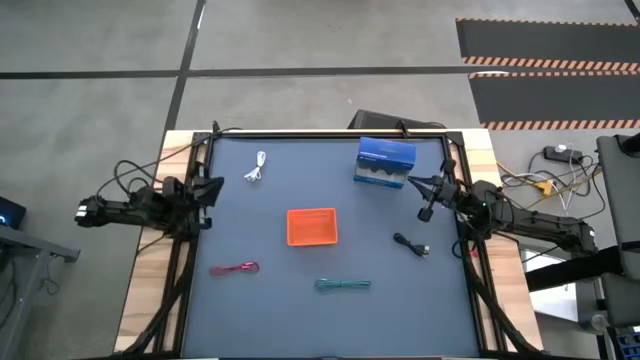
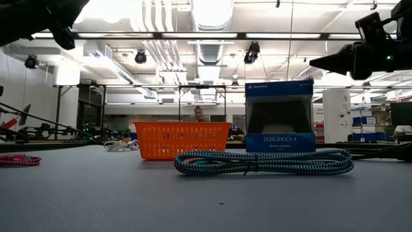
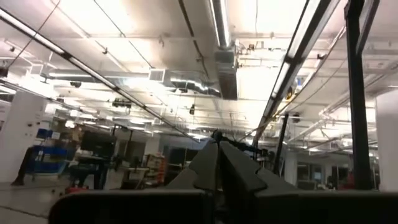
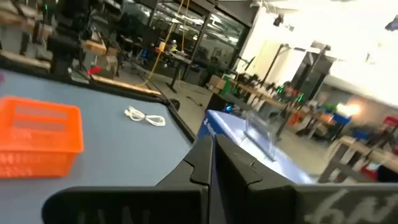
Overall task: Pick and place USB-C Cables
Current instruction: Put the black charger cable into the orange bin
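Four coiled cables lie flat on the dark mat: white (image 1: pixel 256 168) near the far edge, black (image 1: pixel 411 245) on the right, pink-red (image 1: pixel 236 269) at near left, and teal (image 1: pixel 343 286) near the front edge, large in the low view (image 2: pixel 264 162). The orange tray (image 1: pixel 312 226) stands at the mat's middle. My left gripper (image 1: pixel 212 188) hovers shut at the left edge, aimed up at the ceiling (image 3: pixel 217 149). My right gripper (image 1: pixel 414 184) is shut too (image 4: pixel 211 146), raised above the table near the right edge and pointing toward the blue box. Neither holds anything.
A blue DualShock box (image 1: pixel 385 162) stands upright at the far right of the mat (image 2: pixel 280 116), just beyond my right gripper. The white cable (image 4: pixel 146 117) and tray (image 4: pixel 38 138) show in the right wrist view. A black frame rims the mat. A person shows far behind the tray.
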Tool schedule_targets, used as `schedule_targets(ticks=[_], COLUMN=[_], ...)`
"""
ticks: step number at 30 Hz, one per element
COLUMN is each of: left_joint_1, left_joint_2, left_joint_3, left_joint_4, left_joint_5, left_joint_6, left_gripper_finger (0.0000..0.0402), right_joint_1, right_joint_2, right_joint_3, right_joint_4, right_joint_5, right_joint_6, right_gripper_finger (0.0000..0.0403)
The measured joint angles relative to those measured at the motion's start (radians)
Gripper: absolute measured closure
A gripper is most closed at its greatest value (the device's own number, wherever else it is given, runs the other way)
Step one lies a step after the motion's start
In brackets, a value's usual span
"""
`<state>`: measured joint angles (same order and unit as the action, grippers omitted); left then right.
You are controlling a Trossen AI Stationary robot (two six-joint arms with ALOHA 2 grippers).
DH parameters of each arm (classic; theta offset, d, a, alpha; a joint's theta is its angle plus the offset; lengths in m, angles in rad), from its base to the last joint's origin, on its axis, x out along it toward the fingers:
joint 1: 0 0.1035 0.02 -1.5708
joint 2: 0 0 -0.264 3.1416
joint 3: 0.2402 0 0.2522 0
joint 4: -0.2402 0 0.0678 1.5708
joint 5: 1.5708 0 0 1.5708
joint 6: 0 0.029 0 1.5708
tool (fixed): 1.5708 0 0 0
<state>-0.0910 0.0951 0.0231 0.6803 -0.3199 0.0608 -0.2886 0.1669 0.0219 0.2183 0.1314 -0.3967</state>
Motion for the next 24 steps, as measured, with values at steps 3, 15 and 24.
schedule_targets(ticks=[3, 15, 24], left_joint_1=[0.000, 0.000, 0.000], left_joint_2=[0.005, 0.010, 0.079], left_joint_3=[0.000, 0.000, 0.002], left_joint_4=[-0.007, -0.007, 0.103], left_joint_5=[0.000, 0.001, 0.002], left_joint_6=[0.000, -0.001, 0.025], left_gripper_finger=[0.0402, 0.0402, 0.0402], right_joint_1=[0.000, 0.000, 0.047], right_joint_2=[0.000, 0.000, 0.082], right_joint_3=[0.000, 0.000, 0.000], right_joint_4=[-0.002, 0.016, 0.323], right_joint_5=[0.000, -0.035, -0.297], right_joint_6=[0.087, 0.503, 0.619], right_gripper_finger=[0.0394, 0.0394, 0.0394])
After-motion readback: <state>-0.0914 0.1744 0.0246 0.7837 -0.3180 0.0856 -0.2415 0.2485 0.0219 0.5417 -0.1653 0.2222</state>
